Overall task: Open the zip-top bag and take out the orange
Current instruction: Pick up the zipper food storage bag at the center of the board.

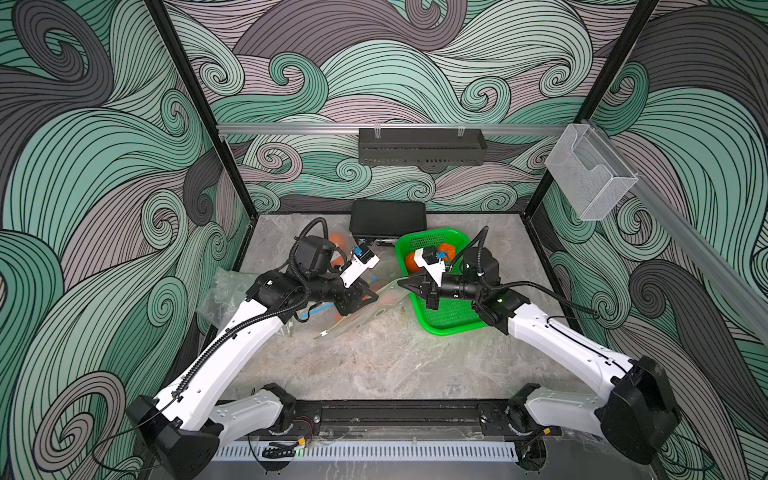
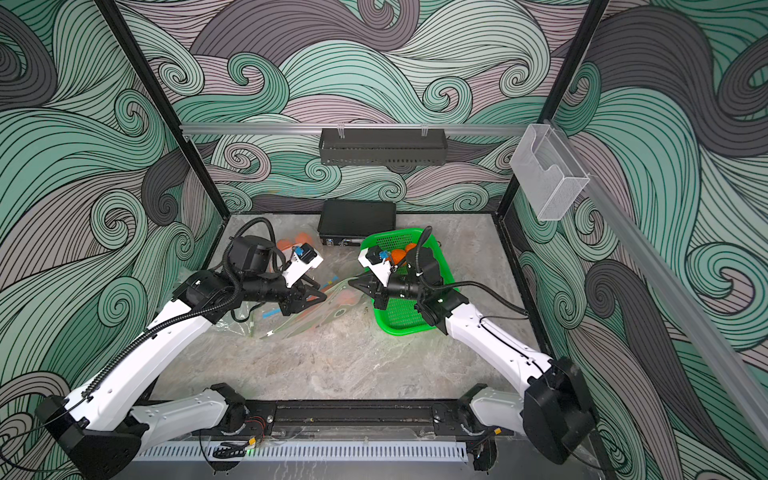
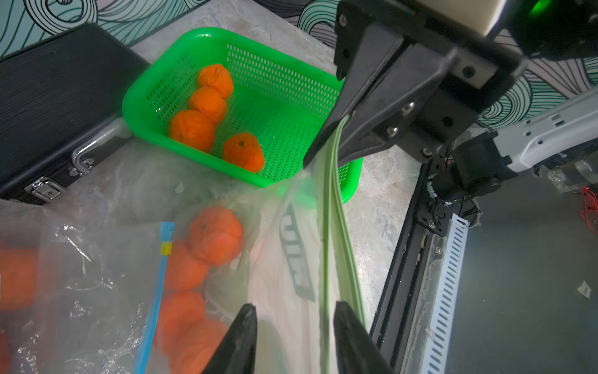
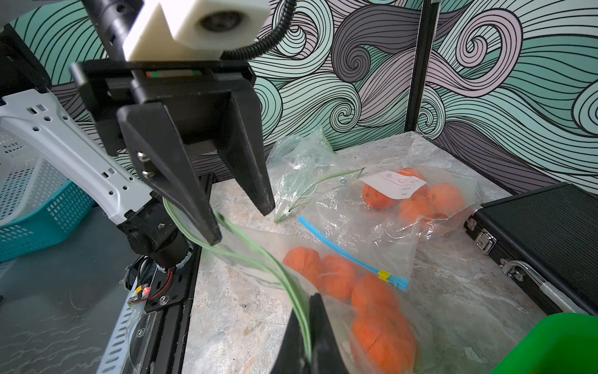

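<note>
The clear zip-top bag (image 1: pixel 365 309) (image 2: pixel 328 309) lies on the table between my two grippers, its green zip strip (image 3: pixel 330 226) stretched from one to the other. Several oranges (image 3: pixel 216 234) (image 4: pixel 336 275) show through its plastic. My right gripper (image 4: pixel 309 301) (image 3: pixel 323 142) is shut on the green zip edge at the basket side. My left gripper (image 3: pixel 295 307) (image 4: pixel 241 225) is open, its two fingers standing either side of the bag's top edge with the zip strip running between them.
A green basket (image 3: pixel 152 107) with several oranges stands beside the right gripper. A black case (image 1: pixel 386 218) lies at the back. A blue-zip bag of oranges (image 4: pixel 420 200) and an empty crumpled bag (image 4: pixel 301 158) lie toward the left wall.
</note>
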Robot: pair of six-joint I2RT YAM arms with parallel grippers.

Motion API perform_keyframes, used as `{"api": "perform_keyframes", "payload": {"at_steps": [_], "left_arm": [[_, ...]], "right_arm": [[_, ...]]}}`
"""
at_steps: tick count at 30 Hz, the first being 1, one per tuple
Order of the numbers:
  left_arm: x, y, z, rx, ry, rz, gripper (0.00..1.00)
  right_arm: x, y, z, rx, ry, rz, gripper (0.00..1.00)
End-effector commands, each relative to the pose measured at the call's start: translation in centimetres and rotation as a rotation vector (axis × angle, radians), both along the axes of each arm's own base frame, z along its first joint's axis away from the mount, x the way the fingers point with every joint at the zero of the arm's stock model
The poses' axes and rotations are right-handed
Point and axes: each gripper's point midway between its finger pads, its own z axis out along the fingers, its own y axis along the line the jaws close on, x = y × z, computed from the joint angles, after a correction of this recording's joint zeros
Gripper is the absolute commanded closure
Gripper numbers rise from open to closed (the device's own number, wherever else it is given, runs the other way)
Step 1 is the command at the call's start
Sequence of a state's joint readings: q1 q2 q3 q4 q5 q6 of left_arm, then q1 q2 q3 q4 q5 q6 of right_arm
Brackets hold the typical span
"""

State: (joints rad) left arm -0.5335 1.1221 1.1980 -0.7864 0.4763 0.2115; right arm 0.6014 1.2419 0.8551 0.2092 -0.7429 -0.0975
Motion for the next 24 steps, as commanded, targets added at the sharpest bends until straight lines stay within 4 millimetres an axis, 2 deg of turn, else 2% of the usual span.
{"api": "perform_keyframes", "payload": {"at_steps": [1,3,5,6,8,9,12,15,19,22,24], "left_arm": [[-0.3,0.5,-0.6,0.027,0.002,0.000,0.64],[-0.5,0.7,-1.2,0.035,0.017,0.007,0.76],[-0.5,0.9,-1.3,0.040,0.017,0.023,0.95],[-0.3,1.1,-0.9,0.040,0.005,0.043,1.00],[1.3,2.3,0.7,0.034,-0.044,0.180,1.00],[1.9,3.0,2.1,0.016,-0.071,0.250,1.00],[1.3,3.5,6.7,-0.074,-0.111,0.300,1.00],[0.3,4.4,10.5,-0.119,-0.079,0.362,1.00],[0.0,6.9,14.1,-0.127,-0.103,0.491,1.00],[0.7,9.9,16.4,-0.064,-0.191,0.629,1.00],[1.8,12.6,17.9,0.016,-0.274,0.756,1.00]], "right_arm": [[-0.5,0.0,0.3,0.005,-0.014,0.014,1.00],[-0.5,0.0,0.2,0.004,-0.013,0.012,1.00],[-0.4,0.0,0.2,0.004,-0.012,0.009,1.00],[-0.3,-0.1,0.2,0.004,-0.011,0.002,0.92],[0.1,-0.2,0.4,0.008,-0.012,-0.024,0.63],[0.2,-0.3,0.5,0.011,-0.016,-0.038,0.53],[0.6,-0.9,1.3,0.020,-0.035,-0.088,0.37],[0.8,-1.8,2.4,0.037,-0.077,-0.153,0.32],[1.2,-3.0,3.5,0.054,-0.124,-0.229,0.31],[1.2,-3.4,3.6,0.057,-0.132,-0.243,0.31],[1.3,-3.3,3.4,0.055,-0.124,-0.242,0.32]]}}
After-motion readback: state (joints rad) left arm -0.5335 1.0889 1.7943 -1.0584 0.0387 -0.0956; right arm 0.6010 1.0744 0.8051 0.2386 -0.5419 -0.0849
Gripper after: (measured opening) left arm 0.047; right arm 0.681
